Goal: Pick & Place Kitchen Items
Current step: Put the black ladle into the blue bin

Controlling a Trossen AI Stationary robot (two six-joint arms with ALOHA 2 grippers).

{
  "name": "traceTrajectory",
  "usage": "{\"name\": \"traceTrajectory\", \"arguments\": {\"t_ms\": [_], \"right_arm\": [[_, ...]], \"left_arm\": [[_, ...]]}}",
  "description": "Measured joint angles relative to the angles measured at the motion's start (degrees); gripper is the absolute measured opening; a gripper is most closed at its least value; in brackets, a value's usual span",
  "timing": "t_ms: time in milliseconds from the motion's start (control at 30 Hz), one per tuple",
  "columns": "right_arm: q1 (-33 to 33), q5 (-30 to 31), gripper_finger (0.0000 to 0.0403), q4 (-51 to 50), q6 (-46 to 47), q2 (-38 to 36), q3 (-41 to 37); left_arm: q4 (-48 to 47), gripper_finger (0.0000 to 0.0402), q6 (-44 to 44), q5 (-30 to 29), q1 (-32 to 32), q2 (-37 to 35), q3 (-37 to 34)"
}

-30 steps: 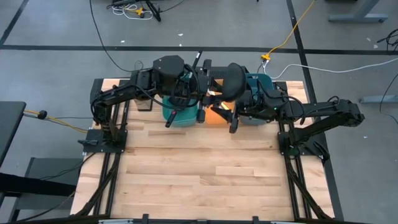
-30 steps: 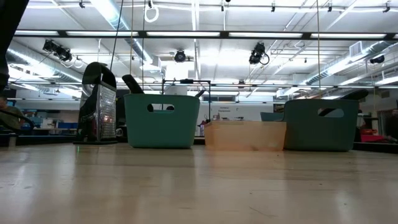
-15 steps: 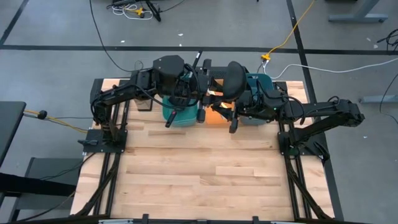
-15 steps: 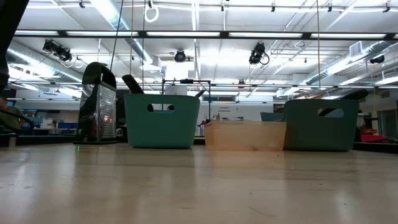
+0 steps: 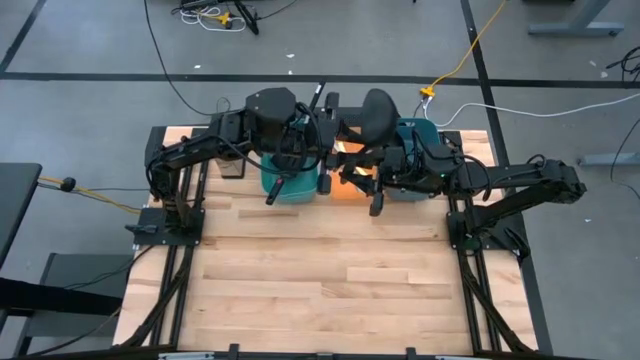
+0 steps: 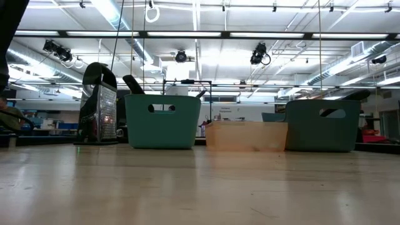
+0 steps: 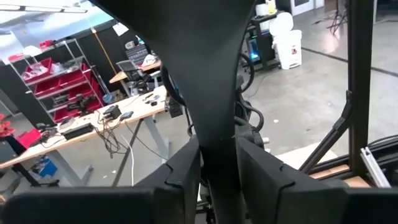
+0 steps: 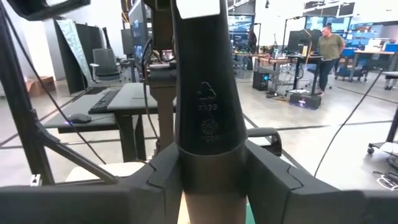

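– Nearest us the bench (image 5: 320, 280) is bare boards; everything is along its far edge. Which step is this?

– Handing over, I'd judge. Both arms hang over the bins back there, close together, well above them.

– Holding anything?

– The left end effector (image 7: 217, 163) has its fingers (image 7: 180, 171) loosened on both sides of a broad-headed utensil (image 7: 214, 93), black, blade end pointing away from the wrist. The right end effector (image 8: 210, 169) pinches a stamped handle (image 8: 208, 124), also black. I take that to be one utensil in both grips.

– And the bins?

– Left teal bin (image 6: 162, 122) with black handles poking out, orange bin (image 6: 247, 136) in the middle, right teal bin (image 6: 322, 125).

– Next move?

– My guess: with both on one tool, one grip must let go cleanly before the other swings it over the correct bin, lowers, then lets go.
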Motion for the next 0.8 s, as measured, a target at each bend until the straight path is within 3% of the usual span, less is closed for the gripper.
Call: {"name": "traceTrajectory", "arguments": {"t_ms": [367,800], "right_arm": [[0.0,-0.5,0.0141,0.0,-0.4,0.0,0.0],[0.0,-0.5,0.0141,0.0,-0.5,0.0,0.0]], "left_arm": [[-0.9,0.0117,0.0,-0.3,0.0,0.0,0.0],[-3.9,0.0162,-5.0,0.1,0.1,-1.2,0.1]]}}
